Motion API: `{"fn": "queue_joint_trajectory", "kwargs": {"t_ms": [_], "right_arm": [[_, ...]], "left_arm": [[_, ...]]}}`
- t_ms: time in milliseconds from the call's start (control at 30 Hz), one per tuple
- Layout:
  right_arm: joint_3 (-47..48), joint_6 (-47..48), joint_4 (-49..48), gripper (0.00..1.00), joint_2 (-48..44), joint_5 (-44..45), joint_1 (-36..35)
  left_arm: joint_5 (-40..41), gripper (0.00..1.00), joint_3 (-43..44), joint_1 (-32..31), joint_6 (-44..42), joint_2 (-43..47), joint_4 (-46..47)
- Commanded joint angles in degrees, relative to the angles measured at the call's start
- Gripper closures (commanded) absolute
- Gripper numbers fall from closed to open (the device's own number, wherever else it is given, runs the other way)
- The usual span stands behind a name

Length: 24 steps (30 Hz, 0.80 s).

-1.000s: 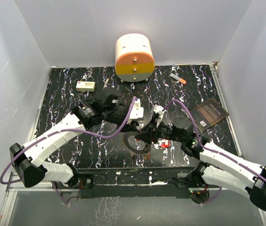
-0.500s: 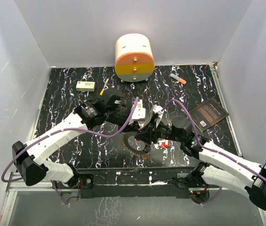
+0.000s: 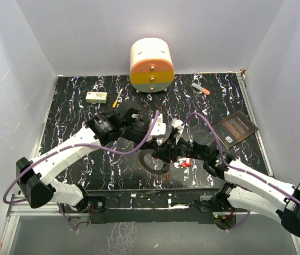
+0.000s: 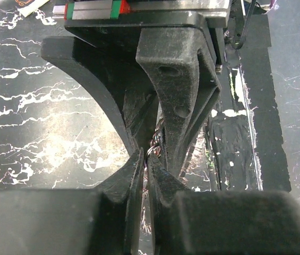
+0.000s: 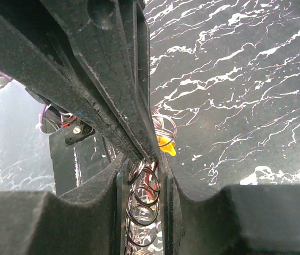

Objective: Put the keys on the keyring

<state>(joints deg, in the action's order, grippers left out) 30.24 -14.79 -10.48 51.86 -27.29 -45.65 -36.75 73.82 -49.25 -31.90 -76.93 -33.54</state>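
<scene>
Your right claw (image 5: 143, 170) holds the big ring, a coil of wire with a yellow key (image 5: 164, 144) on it. Your left claw (image 4: 146, 162) pinches one thin loop (image 4: 155, 142). It all looks light, stiff and slippery: grip the wire, not the plastic head.

**White shells, black joints, purple leads**

The left arm (image 3: 54, 162) and right arm (image 3: 256, 183) have white casings with black joints. A purple cable (image 3: 120, 152) runs along each. The end effector fingers (image 4: 112, 212) are matte black, grainy plastic.
</scene>
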Motion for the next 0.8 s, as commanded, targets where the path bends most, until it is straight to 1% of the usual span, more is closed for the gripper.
{"fn": "queue_joint_trajectory", "kwargs": {"t_ms": [0,33,300,567,733,767], "right_arm": [[3.93,1.20,-5.69,0.92,-0.56,-0.07,-0.36],[3.87,1.22,-5.69,0.92,-0.60,0.00,-0.40],[2.51,0.81,-5.84,0.92,-1.60,1.04,-0.36],[0.82,0.02,-7.00,0.90,-2.49,2.24,-0.41],[0.60,-0.02,-6.92,0.85,-2.37,2.32,-0.41],[0.55,-0.04,-6.92,0.82,-2.45,2.38,-0.41]], "left_arm": [[-0.35,0.98,-0.61,-0.42,0.28,0.88,-1.25],[-0.41,1.00,-0.41,-0.44,0.15,0.71,-1.75],[-0.87,1.00,0.88,-0.67,-1.55,0.70,-3.11],[-1.37,1.00,4.52,-0.73,-0.76,0.59,-3.72],[-1.51,1.00,4.50,-0.71,-0.19,0.88,-3.65],[-1.53,1.00,4.57,-0.72,-0.18,0.89,-3.72]]}}
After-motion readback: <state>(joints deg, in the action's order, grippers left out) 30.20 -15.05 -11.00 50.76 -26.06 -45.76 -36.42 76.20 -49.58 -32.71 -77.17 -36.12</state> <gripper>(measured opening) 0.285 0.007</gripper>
